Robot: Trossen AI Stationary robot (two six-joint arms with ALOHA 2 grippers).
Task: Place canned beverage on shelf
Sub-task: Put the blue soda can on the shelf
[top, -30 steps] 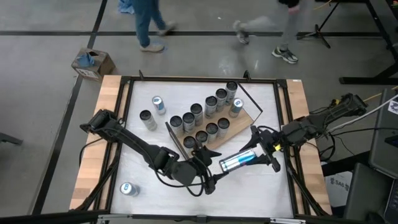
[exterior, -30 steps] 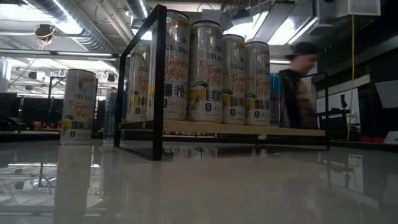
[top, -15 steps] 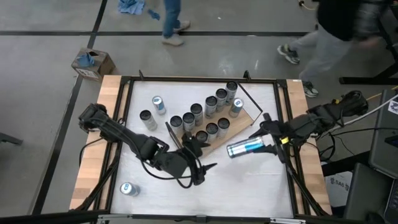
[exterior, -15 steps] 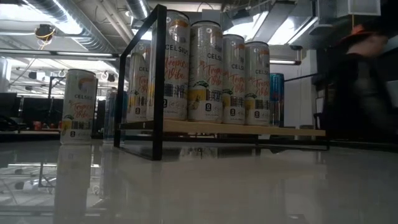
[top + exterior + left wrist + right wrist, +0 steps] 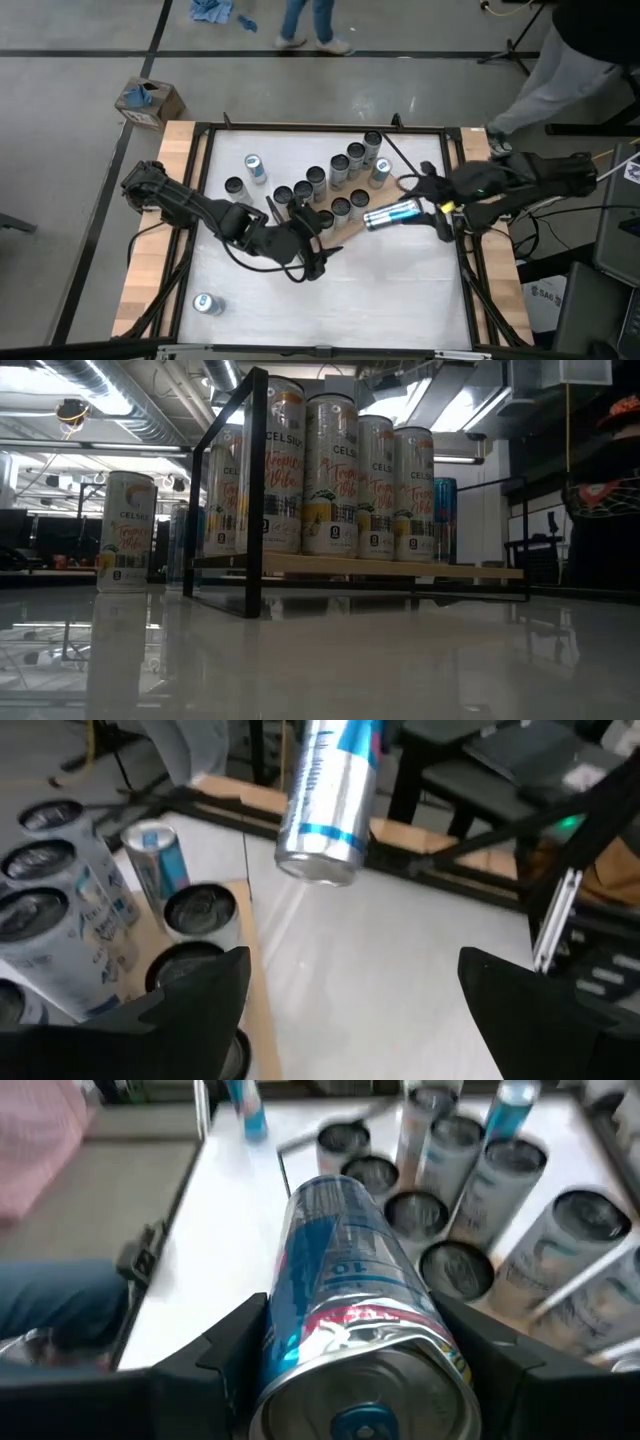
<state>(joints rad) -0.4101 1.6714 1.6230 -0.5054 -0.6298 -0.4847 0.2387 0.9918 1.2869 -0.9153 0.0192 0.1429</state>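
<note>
The canned beverage, a blue and silver can (image 5: 392,214), hangs nearly level above the near right corner of the shelf (image 5: 343,229), a wood board bearing several upright cans (image 5: 316,180). My right gripper (image 5: 418,208) is shut on it. My left gripper (image 5: 315,257) stands open above the table at the shelf's near side, to the can's left; its wrist view shows the can's free end (image 5: 322,860) hanging ahead of its fingers (image 5: 190,1005). The low view shows the shelf (image 5: 400,569) with its cans and neither gripper. My right gripper pinches the can's round wall (image 5: 300,1320) between its two fingers (image 5: 215,1355), at the end nearer the wrist. The fingers come from the table's right, slanting down, and lie along the can. The can is lifted clear, its free end (image 5: 370,220) pointing toward the table's left.
Loose cans stand on the white table: two (image 5: 254,168) (image 5: 237,190) left of the shelf and one (image 5: 205,304) at the near left. A blue can (image 5: 380,172) stands at the shelf's far right. A black frame (image 5: 200,200) edges the table. People walk beyond the far edge.
My right gripper has risen and gone toward the table's far edge with the can, which has moved from above the bare table to above the shelf's near right corner. My left gripper, open throughout, has drawn away from the can toward the table's left and far side.
</note>
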